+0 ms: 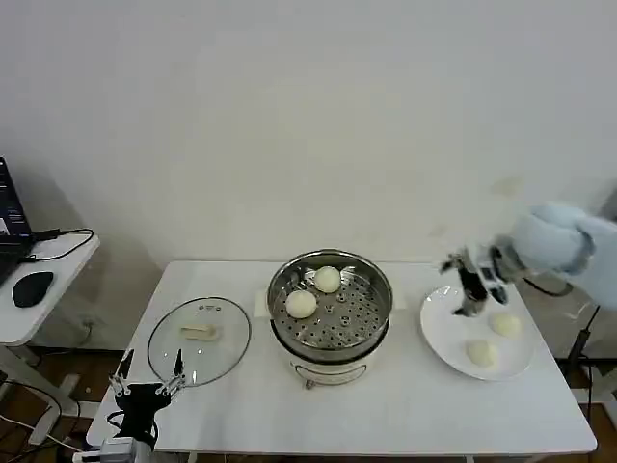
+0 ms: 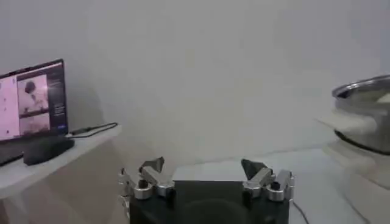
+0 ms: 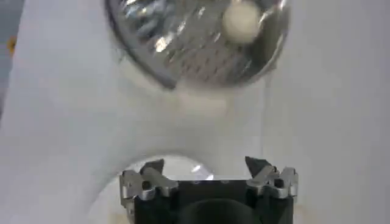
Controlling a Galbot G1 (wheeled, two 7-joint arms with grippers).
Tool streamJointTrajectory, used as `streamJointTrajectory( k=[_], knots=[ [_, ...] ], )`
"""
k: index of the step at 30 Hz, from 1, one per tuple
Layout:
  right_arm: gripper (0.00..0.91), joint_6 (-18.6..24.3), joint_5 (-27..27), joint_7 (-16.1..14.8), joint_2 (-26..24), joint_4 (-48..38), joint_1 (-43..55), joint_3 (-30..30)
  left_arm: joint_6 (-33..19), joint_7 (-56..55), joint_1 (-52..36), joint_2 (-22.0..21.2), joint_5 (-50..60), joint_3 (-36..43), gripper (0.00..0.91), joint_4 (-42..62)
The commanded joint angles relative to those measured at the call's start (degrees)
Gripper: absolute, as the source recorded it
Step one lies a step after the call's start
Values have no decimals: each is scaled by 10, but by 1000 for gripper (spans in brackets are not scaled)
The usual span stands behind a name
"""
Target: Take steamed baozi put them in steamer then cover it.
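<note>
White plate (image 1: 439, 338) at your right holds two steamed baozi (image 1: 482, 353); your right gripper (image 1: 470, 294) hangs well above the plate's far edge, jaws spread and empty, both buns on the near side of them. Two more buns sit on the perforated tray of the steamer (image 1: 330, 301) at the desk's (image 1: 405, 415) middle. Left of it the cover (image 1: 200, 340) lies flat, its bar handle running left to right. Your left gripper (image 1: 147, 386) waits at the cover's near edge, jaws released.
</note>
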Motion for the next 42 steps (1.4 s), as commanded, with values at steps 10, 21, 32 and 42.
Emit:
streamJointTrajectory(
  k=[10,21,32,42],
  knots=[
    [907,171,-192,-66,-89,-114,-343,317,-6,0,11,-5,7,0,907,6],
    [907,166,-220,-52,2,-182,-499,447,-2,-1,16,-13,13,-4,907,5],
    [907,160,-209,-62,48,-218,-506,451,-3,-1,15,-17,14,-6,907,14],
    [907,156,-215,-61,83,-260,-506,447,-4,-1,13,-17,13,-9,907,19]
  ],
)
